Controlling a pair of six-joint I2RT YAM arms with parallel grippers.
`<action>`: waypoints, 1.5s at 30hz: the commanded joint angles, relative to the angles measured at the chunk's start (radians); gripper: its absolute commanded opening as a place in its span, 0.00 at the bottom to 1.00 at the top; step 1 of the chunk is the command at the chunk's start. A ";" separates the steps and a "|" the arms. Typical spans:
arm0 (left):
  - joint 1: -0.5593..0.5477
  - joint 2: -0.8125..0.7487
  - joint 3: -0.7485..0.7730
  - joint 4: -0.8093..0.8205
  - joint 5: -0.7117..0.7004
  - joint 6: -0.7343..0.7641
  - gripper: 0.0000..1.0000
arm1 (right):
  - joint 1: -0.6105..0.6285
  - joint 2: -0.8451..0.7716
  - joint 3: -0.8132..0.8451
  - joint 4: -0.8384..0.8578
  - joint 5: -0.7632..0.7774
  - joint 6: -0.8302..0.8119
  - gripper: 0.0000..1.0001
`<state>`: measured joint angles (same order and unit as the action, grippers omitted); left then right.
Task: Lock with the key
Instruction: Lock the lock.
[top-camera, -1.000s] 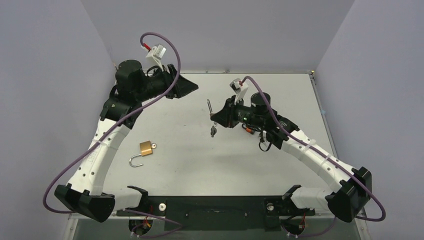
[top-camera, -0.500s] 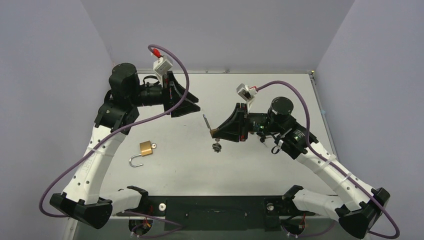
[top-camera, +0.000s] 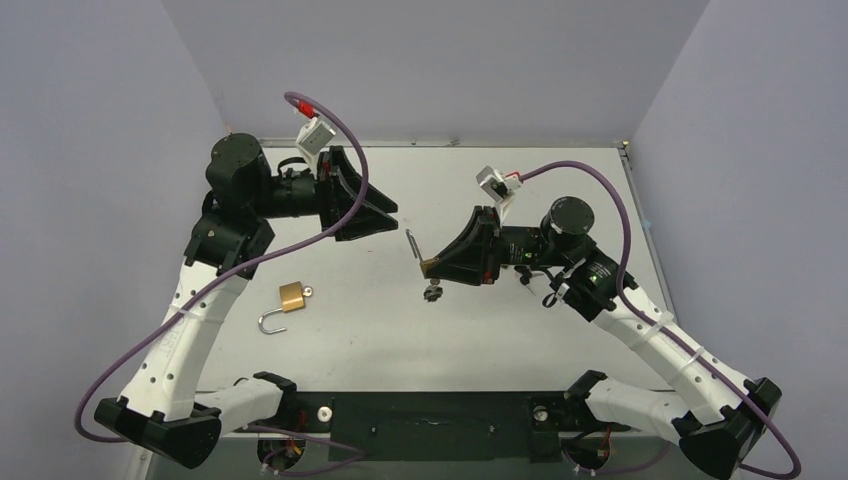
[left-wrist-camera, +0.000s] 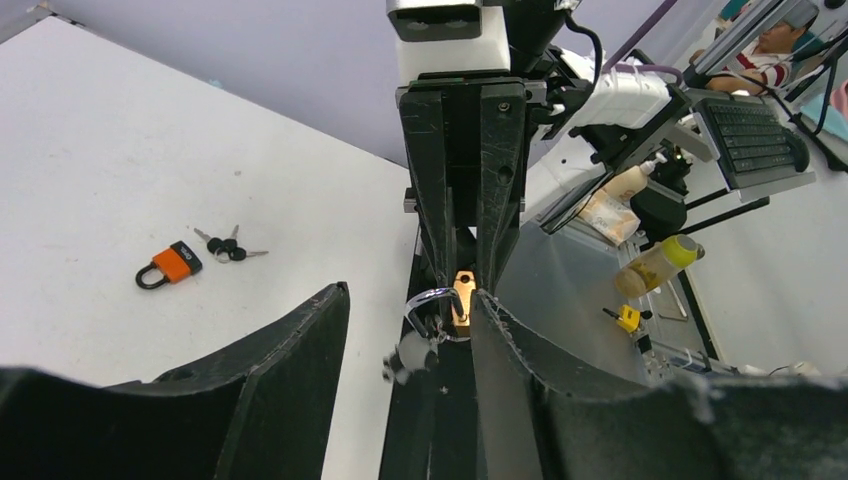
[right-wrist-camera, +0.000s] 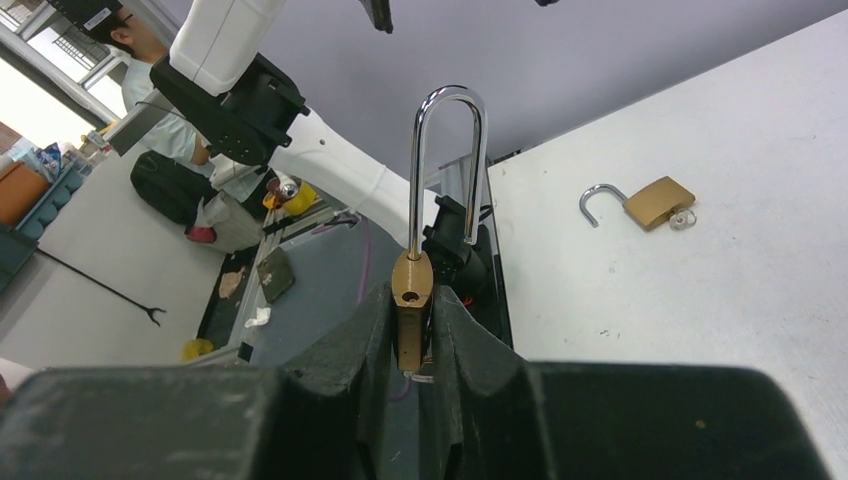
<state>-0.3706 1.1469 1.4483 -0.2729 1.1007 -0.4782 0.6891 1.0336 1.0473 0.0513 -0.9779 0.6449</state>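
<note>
Bright, even light; soft shadows; sharp.

Probably a robotics lab: a white table (top-camera: 360, 335) boxed by plain walls (top-camera: 430, 70), with a keyboard (left-wrist-camera: 752, 122) and a person (right-wrist-camera: 135, 45) beyond.

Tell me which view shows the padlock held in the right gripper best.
Right wrist: the padlock sits mid-frame, brass body and long shackle clear. Top external shows it small; left wrist only a brass sliver.

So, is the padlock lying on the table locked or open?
Open. The padlock has its shackle swung out of the body, one end free; the right wrist view agrees.
</note>
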 joint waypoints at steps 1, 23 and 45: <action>-0.011 -0.020 0.026 -0.042 -0.018 0.049 0.47 | 0.034 0.014 0.038 0.074 -0.026 -0.001 0.00; -0.041 -0.066 -0.085 0.167 0.155 -0.016 0.43 | 0.078 0.048 0.122 0.006 -0.011 -0.039 0.00; -0.064 -0.055 -0.058 -0.003 0.115 0.092 0.23 | 0.048 0.048 0.136 -0.044 0.020 -0.077 0.00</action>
<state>-0.4259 1.0939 1.3632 -0.2153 1.2293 -0.4469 0.7490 1.0943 1.1389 -0.0254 -0.9733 0.5907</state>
